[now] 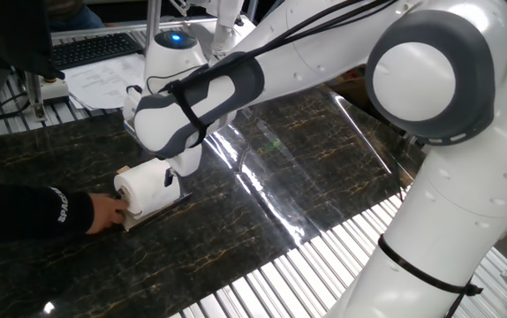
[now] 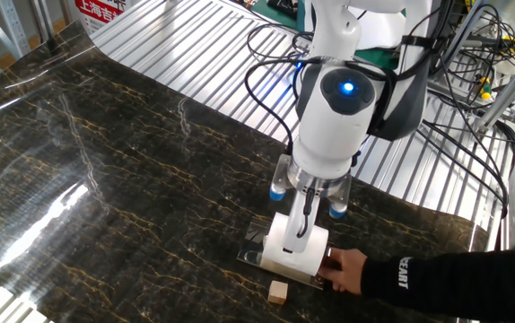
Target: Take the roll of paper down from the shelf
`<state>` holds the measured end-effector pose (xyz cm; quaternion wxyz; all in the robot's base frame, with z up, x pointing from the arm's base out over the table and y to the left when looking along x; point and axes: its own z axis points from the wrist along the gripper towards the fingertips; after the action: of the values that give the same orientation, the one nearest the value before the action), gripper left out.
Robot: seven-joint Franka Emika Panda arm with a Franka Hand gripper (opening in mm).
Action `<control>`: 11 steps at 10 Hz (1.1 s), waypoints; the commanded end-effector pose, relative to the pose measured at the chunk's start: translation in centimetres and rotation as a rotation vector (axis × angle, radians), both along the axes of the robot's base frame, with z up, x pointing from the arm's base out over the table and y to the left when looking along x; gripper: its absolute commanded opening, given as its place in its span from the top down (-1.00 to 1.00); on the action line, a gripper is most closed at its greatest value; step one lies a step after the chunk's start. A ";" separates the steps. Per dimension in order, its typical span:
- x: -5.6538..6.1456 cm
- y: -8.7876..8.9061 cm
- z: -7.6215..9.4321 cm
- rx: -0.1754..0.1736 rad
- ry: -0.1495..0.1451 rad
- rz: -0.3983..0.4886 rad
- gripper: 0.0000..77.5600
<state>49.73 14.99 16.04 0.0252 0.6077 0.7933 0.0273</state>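
The white roll of paper [image 1: 143,187] lies on its side on the shelf [image 1: 167,206], a thin silvery sheet that rests low on the dark marble table. The roll [image 2: 295,254] and the shelf [image 2: 254,244] also show in the other fixed view. My gripper [image 1: 169,177] is down on the roll's right end, and its fingertips touch or straddle the roll. From the other side my gripper [image 2: 304,221] sits right over the roll. The roll and the hand body hide the jaws, so I cannot tell how they stand.
A person's hand [image 1: 105,212] in a dark sleeve holds the shelf's left end; it also shows in the other view [image 2: 344,270]. A small tan wooden cube [image 2: 278,292] lies behind the roll. Printed paper sheets [image 1: 103,81] and a keyboard lie behind.
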 end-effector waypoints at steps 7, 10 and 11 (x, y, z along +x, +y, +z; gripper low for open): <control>0.1 0.4 -2.4 -0.038 -0.011 0.012 -1.00; 0.2 0.4 -2.6 -0.055 -0.010 0.006 -1.00; 0.2 0.4 -2.6 -0.061 -0.011 0.012 -1.00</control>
<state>49.82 15.39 13.33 0.0451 0.6042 0.7955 0.0080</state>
